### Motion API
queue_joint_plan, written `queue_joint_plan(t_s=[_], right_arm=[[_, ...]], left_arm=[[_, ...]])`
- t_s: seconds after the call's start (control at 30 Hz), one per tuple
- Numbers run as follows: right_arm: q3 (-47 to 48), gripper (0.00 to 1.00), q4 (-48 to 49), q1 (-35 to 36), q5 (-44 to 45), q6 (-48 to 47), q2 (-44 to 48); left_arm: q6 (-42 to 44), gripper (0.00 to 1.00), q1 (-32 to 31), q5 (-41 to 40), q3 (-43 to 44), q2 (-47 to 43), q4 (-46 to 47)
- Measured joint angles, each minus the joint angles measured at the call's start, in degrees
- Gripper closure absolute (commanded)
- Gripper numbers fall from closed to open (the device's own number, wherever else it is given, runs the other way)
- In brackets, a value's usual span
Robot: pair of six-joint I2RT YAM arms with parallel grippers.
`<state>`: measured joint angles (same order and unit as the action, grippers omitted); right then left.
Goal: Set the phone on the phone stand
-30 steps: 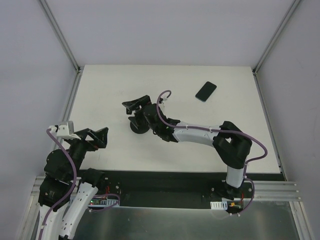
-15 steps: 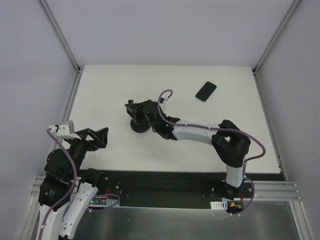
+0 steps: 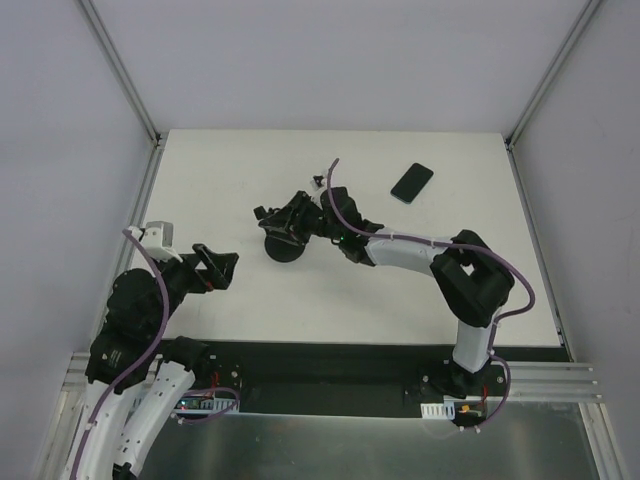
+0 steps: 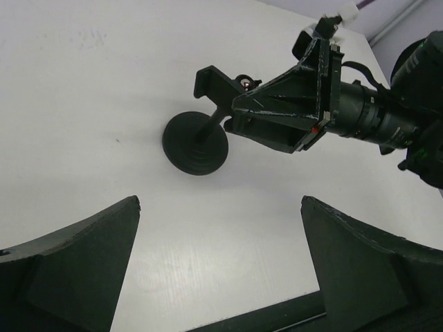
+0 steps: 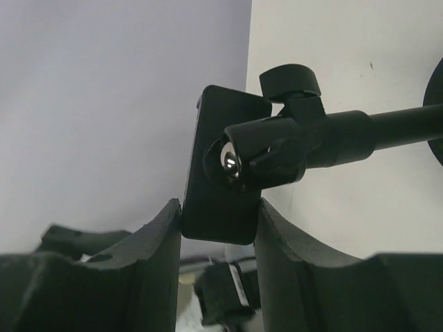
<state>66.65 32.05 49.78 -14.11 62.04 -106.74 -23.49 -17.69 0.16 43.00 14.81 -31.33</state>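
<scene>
The phone (image 3: 411,183), a flat black slab, lies on the white table at the back right, away from both grippers. The phone stand (image 3: 285,247) rests on its round disc base near the table's middle. In the left wrist view the stand (image 4: 196,144) shows its thin stem rising to its head. My right gripper (image 3: 281,219) is shut on the stand's head plate (image 5: 221,173), one finger pressed on each side (image 5: 218,207). Open and holding nothing, my left gripper (image 3: 221,265) hovers at the front left, short of the stand, with bare table between its fingers (image 4: 220,202).
The right arm (image 3: 400,248) stretches across the middle of the table from the front right, its purple cable (image 3: 330,175) looping above it. Grey walls with metal posts enclose the table on three sides. A dark rail (image 3: 330,360) runs along the near edge.
My right gripper has gone from open to shut on the stand's head, and its wrist has turned. The left arm has swung forward and right, toward the stand.
</scene>
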Motion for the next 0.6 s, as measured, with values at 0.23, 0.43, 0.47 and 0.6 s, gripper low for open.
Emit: queue_joint_plan(t_s=[0.23,0.43,0.47,0.6], right_arm=[[-0.7,0.99,-15.1,-6.6,-21.6,-21.3,5.9],[-0.8,0.89,-24.0,-10.6,-36.7,-35.2,7.1],[-0.8,0.85,-25.1,-11.4,-38.7,-36.9,7.1],[-0.7,0.62,-29.5,-14.3,-44.0,-42.1,7.1]], left_arm=[[-1.7,0.01,0.0,9.3,0.3,10.3,3.9],[-2.9,0.01,0.0,23.6,2.9,25.3,9.1],[-3.0,0.01,0.0,26.0,3.5,27.9,10.2],[-3.4,0.01,0.0,35.3,4.5,37.4,14.2]])
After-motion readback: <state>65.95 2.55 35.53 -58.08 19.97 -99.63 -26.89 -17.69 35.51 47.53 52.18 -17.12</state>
